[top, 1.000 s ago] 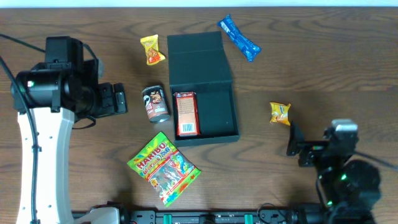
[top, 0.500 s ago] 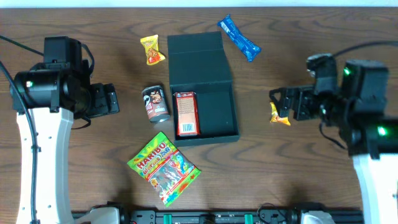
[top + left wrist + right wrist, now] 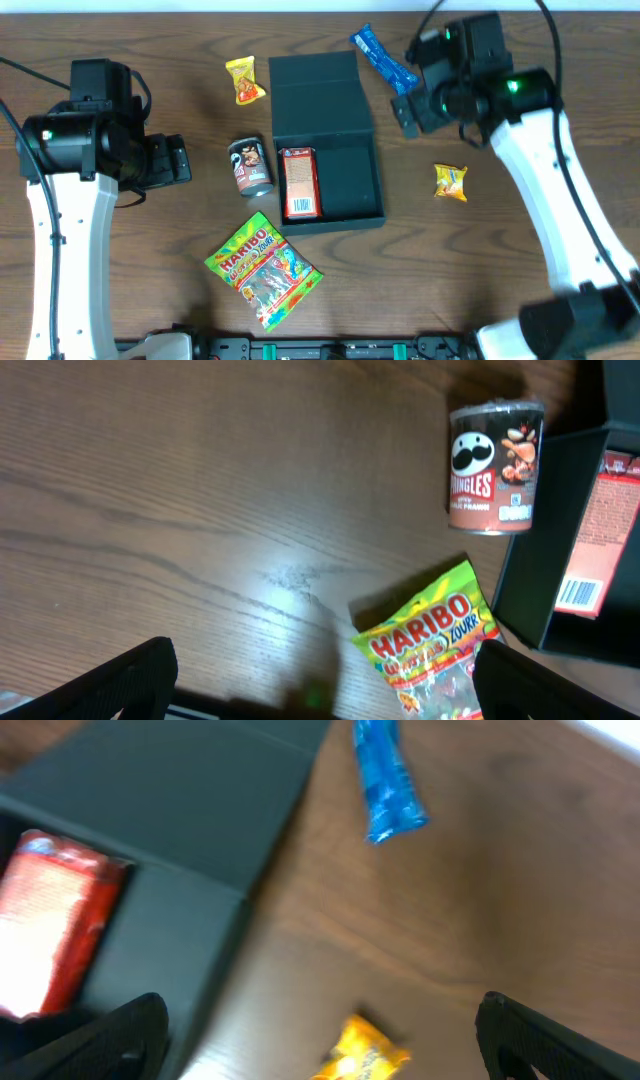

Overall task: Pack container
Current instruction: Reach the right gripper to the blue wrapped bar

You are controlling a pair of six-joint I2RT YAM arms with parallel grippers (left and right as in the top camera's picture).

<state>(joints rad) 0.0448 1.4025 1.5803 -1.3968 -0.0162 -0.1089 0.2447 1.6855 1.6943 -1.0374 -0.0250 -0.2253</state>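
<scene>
Spotting the dark green container [image 3: 350, 185] dead centre, with lid [image 3: 318, 95] flapped open toward 12 o'clock and red carton [image 3: 300, 182] inside. Looks rigid, light: best pinched on a side wall. Spread wide and empty: left gripper [image 3: 183, 160] at 9 o'clock, right gripper [image 3: 408, 112] at 1 o'clock.

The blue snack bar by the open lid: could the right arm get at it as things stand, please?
Probably yes. The right gripper is open just beside the blue snack bar, which lies flat on bare table with nothing on top or between them.
</scene>
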